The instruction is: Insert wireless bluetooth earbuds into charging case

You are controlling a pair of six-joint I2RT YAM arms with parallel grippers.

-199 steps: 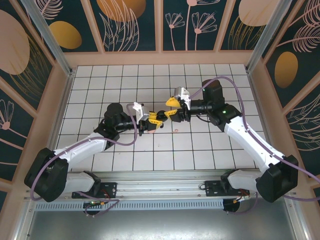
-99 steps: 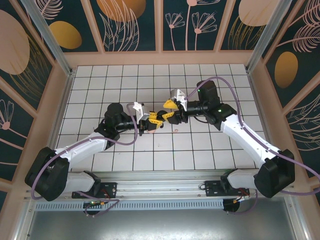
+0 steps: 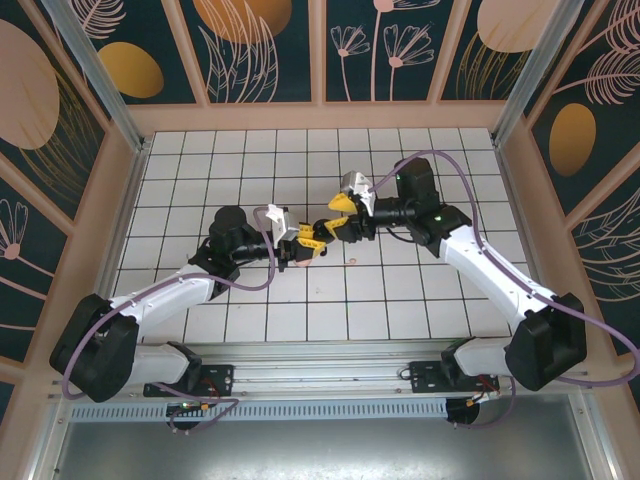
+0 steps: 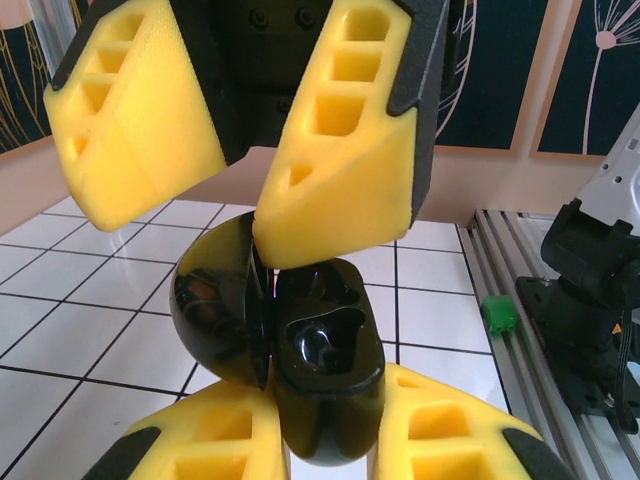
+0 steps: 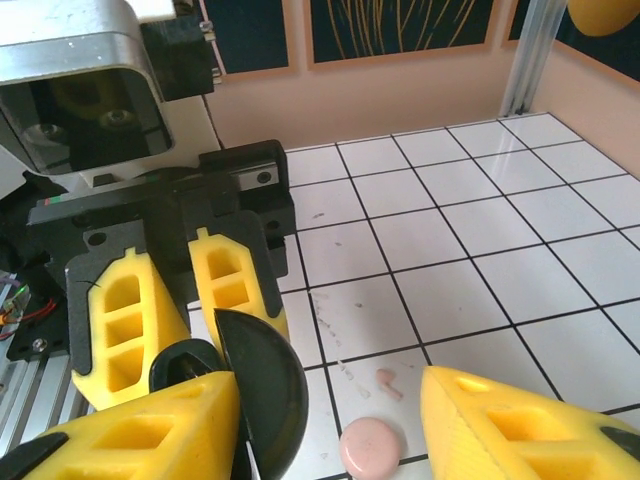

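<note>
Left jaws: closed on the black charging case (image 4: 325, 360), which is hinged open.
Right jaws: about half open, gripping nothing, one tip meeting the case's top edge.
Pink earbud (image 5: 385, 380): on the table (image 5: 480, 220) below the jaws, just beside the round pink case (image 5: 372, 447).

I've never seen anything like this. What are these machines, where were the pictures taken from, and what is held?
These are two robot arms bolted to a tiled table. One picture looks down from above; the other two come from a camera on each wrist, so yellow fingers loom large. The left gripper is clamped on an open black case. The right gripper stands open close beside it. On the tiles lie a round pink case and what looks like a tiny pink earbud.
</note>
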